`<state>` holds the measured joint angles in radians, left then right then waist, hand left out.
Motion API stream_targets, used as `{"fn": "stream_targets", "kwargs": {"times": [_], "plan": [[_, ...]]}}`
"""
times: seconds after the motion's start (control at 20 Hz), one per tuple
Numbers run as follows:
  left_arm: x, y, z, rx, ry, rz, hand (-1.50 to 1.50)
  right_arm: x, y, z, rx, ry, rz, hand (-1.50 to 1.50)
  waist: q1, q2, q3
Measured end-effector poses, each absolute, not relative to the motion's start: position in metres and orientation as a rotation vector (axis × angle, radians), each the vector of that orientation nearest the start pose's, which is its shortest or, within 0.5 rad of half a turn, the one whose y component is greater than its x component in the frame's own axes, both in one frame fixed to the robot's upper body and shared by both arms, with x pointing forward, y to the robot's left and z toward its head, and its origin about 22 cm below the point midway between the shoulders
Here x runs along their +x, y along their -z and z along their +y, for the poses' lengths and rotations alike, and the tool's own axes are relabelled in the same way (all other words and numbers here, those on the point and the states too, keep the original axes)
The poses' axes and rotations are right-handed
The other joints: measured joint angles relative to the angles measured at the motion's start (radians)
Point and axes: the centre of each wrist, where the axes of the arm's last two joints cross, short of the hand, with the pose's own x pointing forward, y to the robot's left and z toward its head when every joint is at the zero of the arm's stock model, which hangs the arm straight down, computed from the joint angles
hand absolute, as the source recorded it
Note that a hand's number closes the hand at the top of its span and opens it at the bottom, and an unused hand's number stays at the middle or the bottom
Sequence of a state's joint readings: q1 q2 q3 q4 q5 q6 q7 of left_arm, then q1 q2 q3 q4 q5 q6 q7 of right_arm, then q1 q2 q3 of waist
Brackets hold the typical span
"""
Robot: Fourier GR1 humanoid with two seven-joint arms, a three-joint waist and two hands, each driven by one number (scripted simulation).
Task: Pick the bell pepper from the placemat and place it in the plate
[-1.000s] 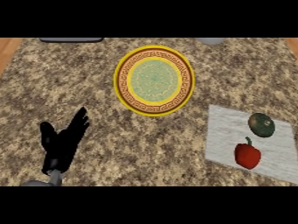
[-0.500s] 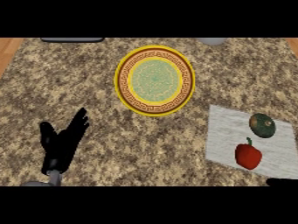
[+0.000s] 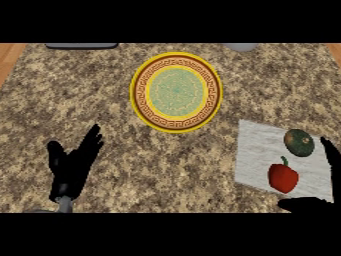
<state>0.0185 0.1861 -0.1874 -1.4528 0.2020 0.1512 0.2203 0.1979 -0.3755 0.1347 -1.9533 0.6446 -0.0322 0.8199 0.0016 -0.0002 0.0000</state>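
Head view: the right hand (image 3: 337,175) is rising into view at the lower right, fingers spread and holding nothing, closing on the red bell pepper (image 3: 283,176), which is lying untouched on the white placemat (image 3: 258,150) beside a green squash (image 3: 299,142). The grasp has not yet begun. The left hand (image 3: 71,167) is resting open at the lower left, and the plate (image 3: 176,92) is waiting well apart.

Kitchen, speckled granite counter (image 3: 129,150) filling the frame, ornate plate (image 3: 176,92) at centre, produce on white placemat (image 3: 258,150) lower right
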Motion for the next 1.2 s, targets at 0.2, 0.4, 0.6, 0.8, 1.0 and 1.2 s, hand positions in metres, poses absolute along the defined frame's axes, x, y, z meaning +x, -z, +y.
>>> {"fn": "stream_targets", "kwargs": {"times": [0.2,0.4,0.6,0.8,1.0,1.2], "plan": [[0.225,0.034,0.240,0.003,0.013,-1.179,0.00,0.194,-0.060,-0.257,-0.917,-0.444,-0.902,-1.50,0.000,0.000,0.000],[0.228,0.038,0.233,0.004,0.009,-1.188,0.00,0.207,-0.050,-0.258,-0.946,-0.461,-0.865,-1.50,-0.001,0.000,0.000],[0.236,0.031,0.240,0.008,0.003,-1.185,0.00,0.209,-0.039,-0.257,-0.983,-0.477,-0.815,-1.50,-0.002,0.000,0.000],[0.232,0.033,0.243,0.005,0.009,-1.189,0.00,0.208,-0.029,-0.253,-0.993,-0.487,-0.786,-1.50,-0.002,0.000,0.000],[0.229,0.032,0.244,0.007,0.011,-1.190,0.00,0.218,-0.018,-0.262,-0.975,-0.498,-0.772,-1.50,-0.001,0.000,0.000],[0.232,0.031,0.245,-0.001,0.006,-1.189,0.00,0.222,-0.011,-0.266,-0.960,-0.515,-0.751,1.50,-0.001,0.000,0.000]]}}
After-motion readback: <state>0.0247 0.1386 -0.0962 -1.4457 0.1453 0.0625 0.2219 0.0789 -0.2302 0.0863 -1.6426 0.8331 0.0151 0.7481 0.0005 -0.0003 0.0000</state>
